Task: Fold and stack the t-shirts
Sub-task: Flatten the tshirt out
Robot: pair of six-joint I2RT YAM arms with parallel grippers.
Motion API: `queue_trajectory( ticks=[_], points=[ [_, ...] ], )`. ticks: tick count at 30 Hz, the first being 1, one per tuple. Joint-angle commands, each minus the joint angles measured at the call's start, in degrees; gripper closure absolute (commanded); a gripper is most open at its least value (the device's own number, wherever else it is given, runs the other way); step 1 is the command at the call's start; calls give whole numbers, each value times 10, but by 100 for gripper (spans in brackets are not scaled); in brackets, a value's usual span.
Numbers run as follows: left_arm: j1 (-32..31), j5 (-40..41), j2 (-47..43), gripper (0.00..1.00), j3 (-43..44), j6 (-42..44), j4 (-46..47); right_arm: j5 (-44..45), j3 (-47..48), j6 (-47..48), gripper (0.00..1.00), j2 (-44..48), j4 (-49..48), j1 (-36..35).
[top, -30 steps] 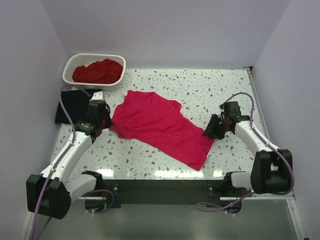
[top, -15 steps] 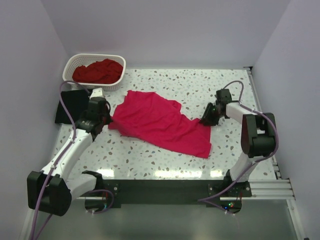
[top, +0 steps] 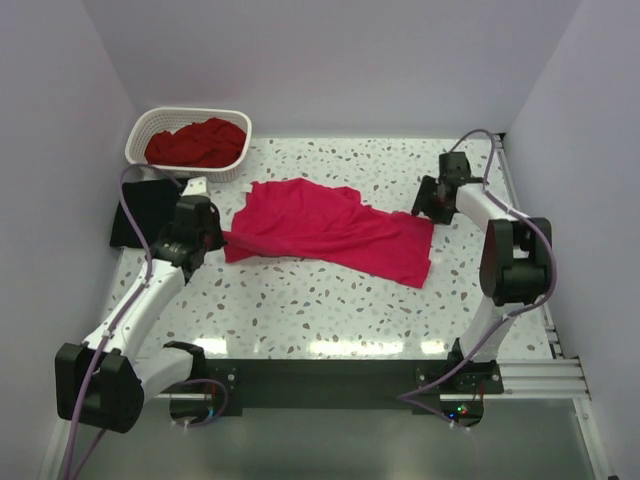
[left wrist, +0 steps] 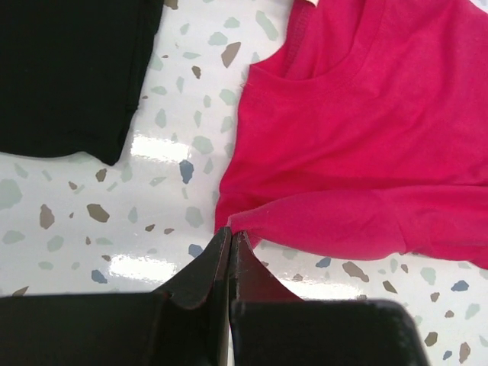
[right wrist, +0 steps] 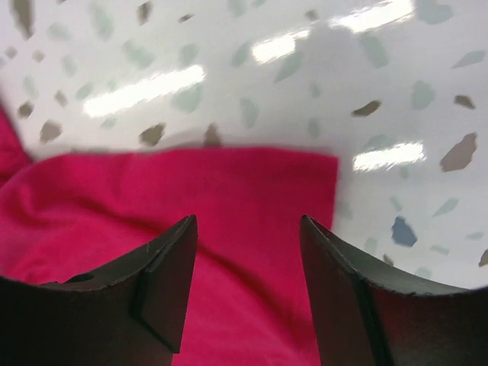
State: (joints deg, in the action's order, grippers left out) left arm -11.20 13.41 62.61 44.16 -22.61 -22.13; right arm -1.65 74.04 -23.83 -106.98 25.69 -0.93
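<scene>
Seen from above, the pinkish-red t-shirt (top: 330, 235) lay spread between the left gripper (top: 218, 238) and the right gripper (top: 425, 205). At the left wrist, the jaws were pinched shut on the fabric edge at their tips. At the right wrist, the jaws stood apart over the hem corner. A neat fold likely required a secure hold there and even tension.

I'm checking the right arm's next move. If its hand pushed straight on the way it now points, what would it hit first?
Most likely the bright pinkish-red t-shirt, near its corner. The open right hand frames that fabric, with the table just beyond, though depth is unclear.
</scene>
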Motion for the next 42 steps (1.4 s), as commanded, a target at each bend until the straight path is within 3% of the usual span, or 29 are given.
queue_trajectory(
  ticks=[1, 7, 11, 27, 30, 33, 34, 37, 42],
  points=[
    [7, -41, 6, 100, 0, 20, 40, 53, -41, 81, 40, 112, 48, -78],
    [7, -31, 0, 100, -3, 19, 41, 54, -178, 85, 40, 225, 55, -189],
    [7, -21, 0, 100, -3, 18, 38, 84, -210, 78, 40, 238, 81, -244],
    [7, 4, -3, 100, -7, 13, 33, 97, -224, 99, 44, 156, 29, -259],
    [7, 6, -3, 100, -6, 13, 32, 101, -221, 99, 50, 147, 33, -259],
    [7, 8, -5, 100, -6, 14, 31, 114, -214, 98, 70, 144, 51, -260],
    [7, 10, -6, 100, -5, 14, 31, 115, -206, 97, 85, 148, 59, -260],
    [7, 28, -14, 100, -5, 15, 29, 98, -181, 89, 100, 185, 119, -260],
    [9, 69, -43, 100, -4, 15, 27, 25, -84, 75, 100, 291, 298, -258]
  ],
)
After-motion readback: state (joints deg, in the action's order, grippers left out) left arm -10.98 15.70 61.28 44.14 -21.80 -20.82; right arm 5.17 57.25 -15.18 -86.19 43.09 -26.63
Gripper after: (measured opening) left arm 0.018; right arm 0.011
